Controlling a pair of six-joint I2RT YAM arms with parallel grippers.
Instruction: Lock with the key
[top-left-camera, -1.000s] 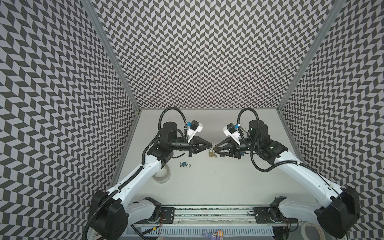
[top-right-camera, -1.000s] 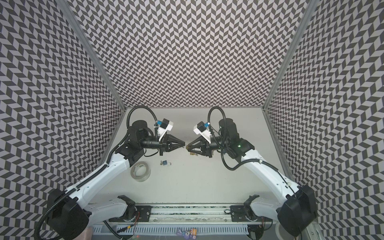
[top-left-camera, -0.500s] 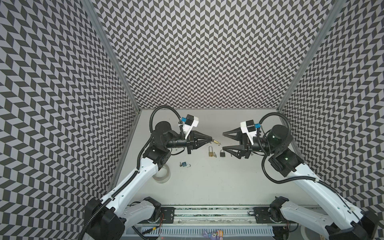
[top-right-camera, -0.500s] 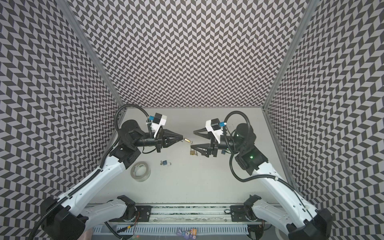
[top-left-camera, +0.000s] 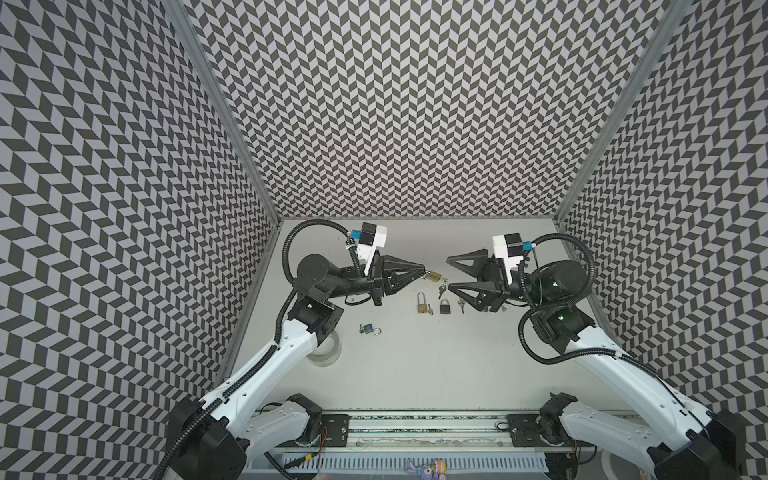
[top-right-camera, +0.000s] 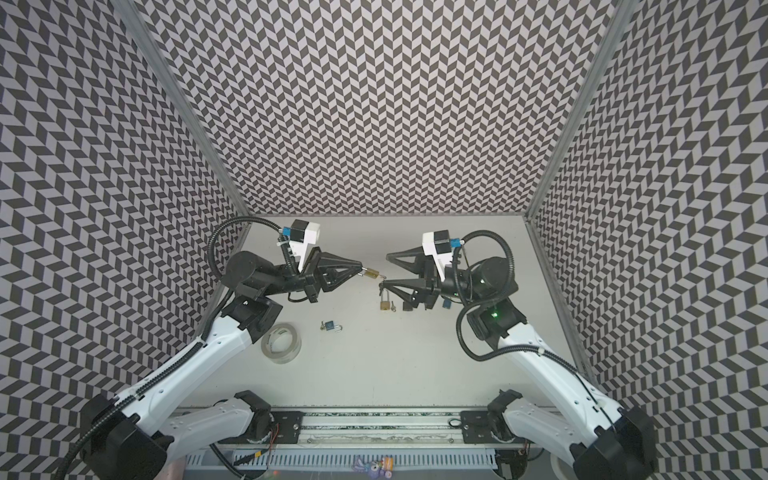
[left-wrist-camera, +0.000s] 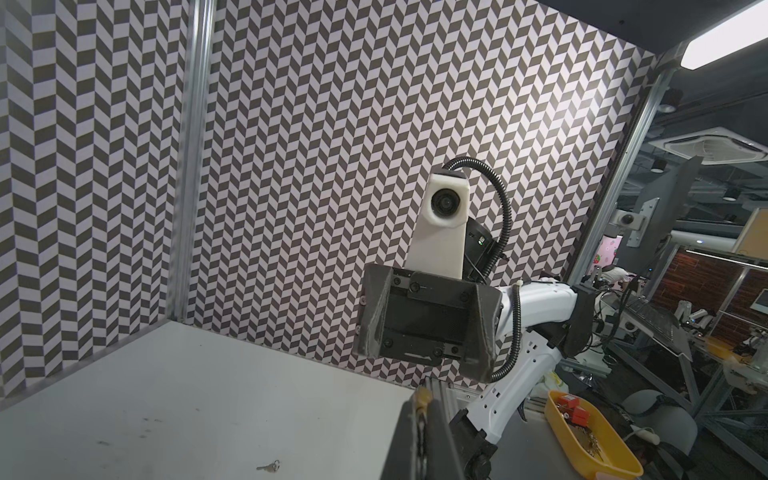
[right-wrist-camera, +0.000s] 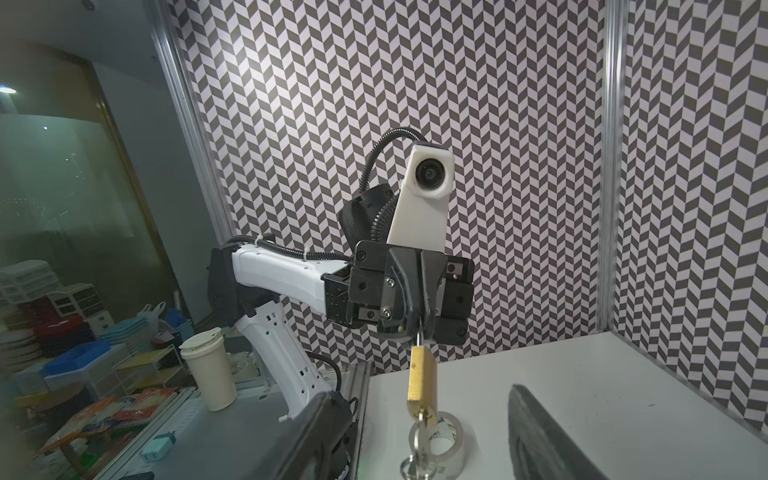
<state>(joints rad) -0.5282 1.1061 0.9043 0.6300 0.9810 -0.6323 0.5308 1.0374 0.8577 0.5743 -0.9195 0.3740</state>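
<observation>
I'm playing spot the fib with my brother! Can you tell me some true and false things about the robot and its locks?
1. The left gripper holds a brass padlock by its shackle. True.
2. The right gripper is shut on a key. False: it is open and empty.
3. The blue padlock lies on the table. True.
4. The tape roll sits on the black padlock. False: they lie far apart.
</observation>
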